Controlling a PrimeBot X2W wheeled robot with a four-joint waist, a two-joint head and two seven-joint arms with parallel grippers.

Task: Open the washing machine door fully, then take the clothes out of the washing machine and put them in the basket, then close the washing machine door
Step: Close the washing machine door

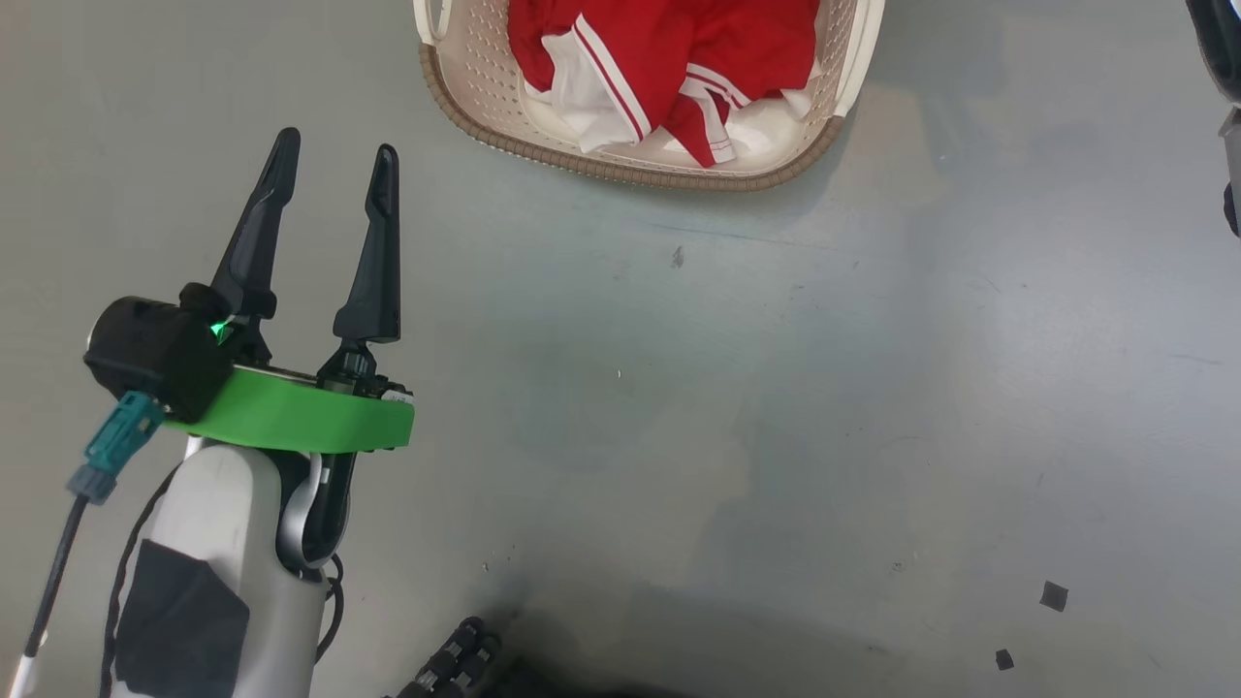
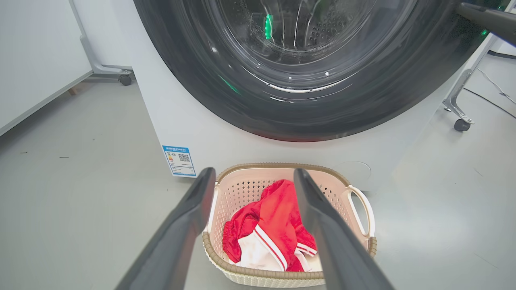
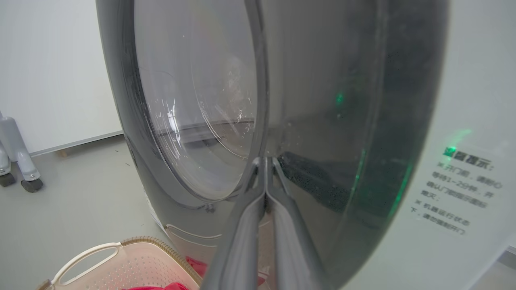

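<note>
Lower left of head view: left gripper [image 1: 336, 145] spread wide, empty, over grey floor [image 1: 776, 388]. Top centre: clothes [image 1: 679, 58] heaped in the basket [image 1: 601, 167]. Centre of right wrist view: right gripper [image 3: 265, 161] pressed together, tips against the black rim of the washing machine door [image 3: 322, 121]. Upper half of left wrist view: washing machine [image 2: 242, 149] just behind the basket.

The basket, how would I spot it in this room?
Find the big white washing machine with the round black door. On the grey floor right before it sits the basket. It alone is cream with little holes, a brown woven rim, and red-and-white clothes inside.
</note>
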